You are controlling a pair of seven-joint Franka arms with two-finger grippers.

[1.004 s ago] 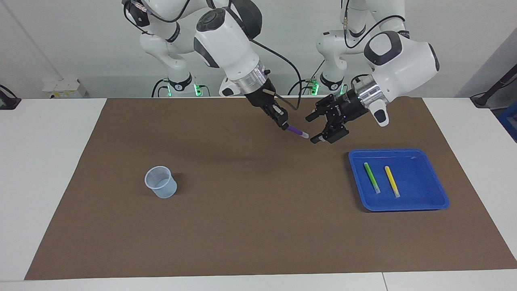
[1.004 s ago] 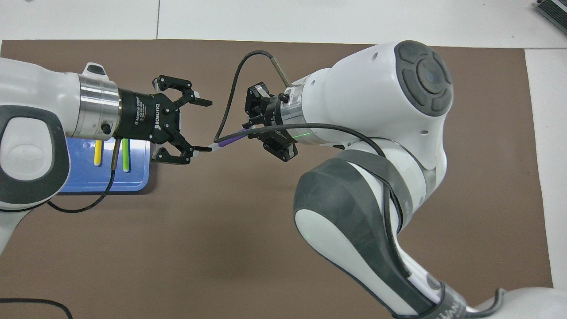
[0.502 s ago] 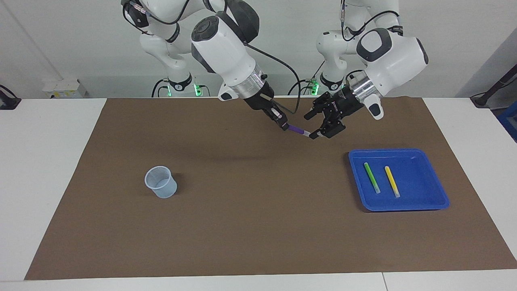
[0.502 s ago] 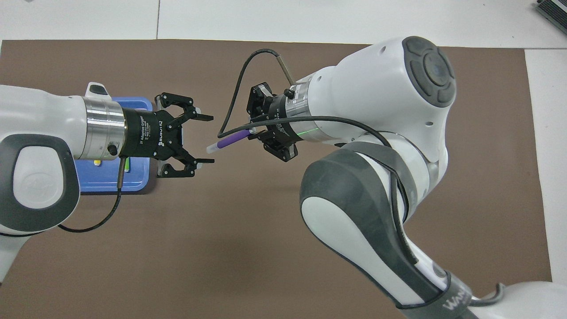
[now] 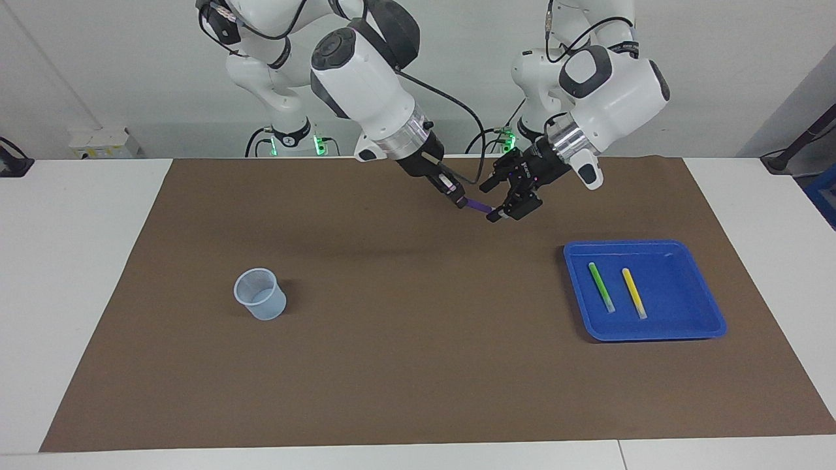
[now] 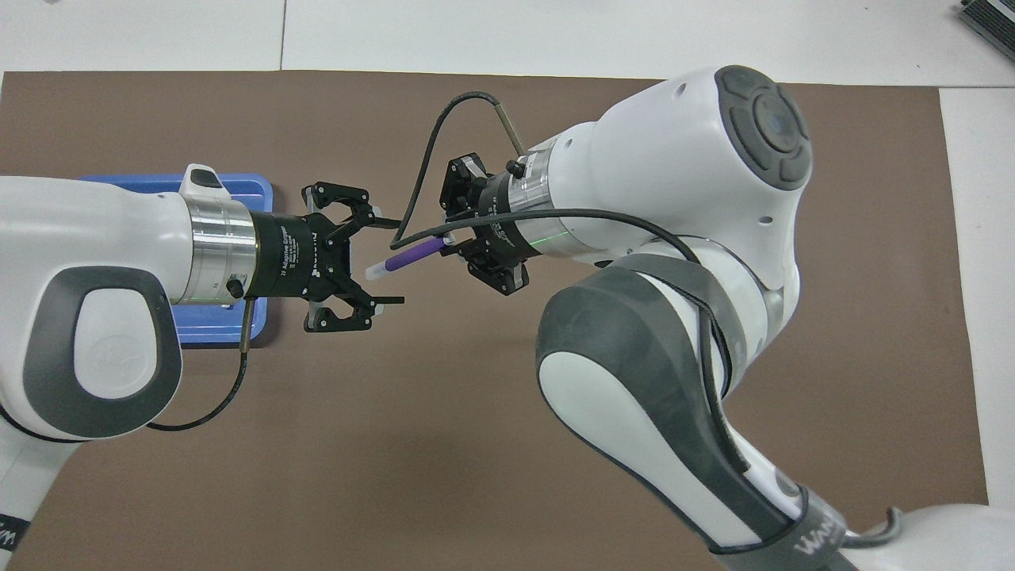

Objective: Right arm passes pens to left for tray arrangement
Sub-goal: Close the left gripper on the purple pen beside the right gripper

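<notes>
Left gripper (image 6: 388, 258): fingers apart, now moved in around whitish tip of purple pen (image 6: 412, 255); right gripper (image 6: 456, 242) clamped on pen. Handover imminent; tray (image 5: 679, 326) awaits third pen.

The purple pen (image 5: 481, 208) hangs in the air over the brown mat, tilted, its whitish end (image 6: 374, 270) pointing toward the 9 o'clock side of the overhead view. The tray (image 5: 679, 329) is bright blue, squarish, with rounded corners and a raised rim, and lies flat toward the left arm's end of the table. In it lie the green pen (image 5: 601, 286) and the yellow pen (image 5: 633, 293), side by side, apart, nearly parallel, whitish ends toward 5 o'clock in the facing view.
</notes>
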